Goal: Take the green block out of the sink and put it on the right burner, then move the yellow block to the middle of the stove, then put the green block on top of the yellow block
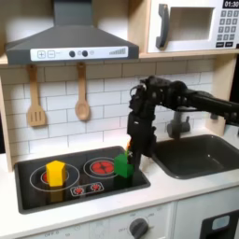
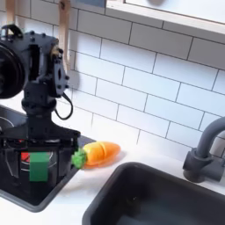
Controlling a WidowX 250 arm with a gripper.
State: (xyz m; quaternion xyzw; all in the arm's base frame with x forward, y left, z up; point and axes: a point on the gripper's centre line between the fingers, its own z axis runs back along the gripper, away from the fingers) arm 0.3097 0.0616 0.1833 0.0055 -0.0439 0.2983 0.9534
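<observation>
The green block (image 1: 122,166) stands on the black stove (image 1: 28,194) at the right burner's right side. The yellow block (image 1: 55,172) stands on the left burner. My gripper (image 1: 133,161) hangs fingers down, close against the green block's right side in the first exterior view. In the second exterior view the gripper (image 2: 39,156) is open with its fingers wide apart. The green block (image 2: 39,166) shows between them, low over the stove (image 2: 18,192). I cannot tell whether the fingers touch it. The dark grey sink (image 1: 201,154) lies to the right with nothing in it.
An orange toy with a green end (image 2: 99,153) lies on the white counter between stove and sink (image 2: 149,195). A dark curved faucet (image 2: 203,148) stands behind the sink. Two wooden utensils (image 1: 82,93) hang on the tiled wall under the range hood.
</observation>
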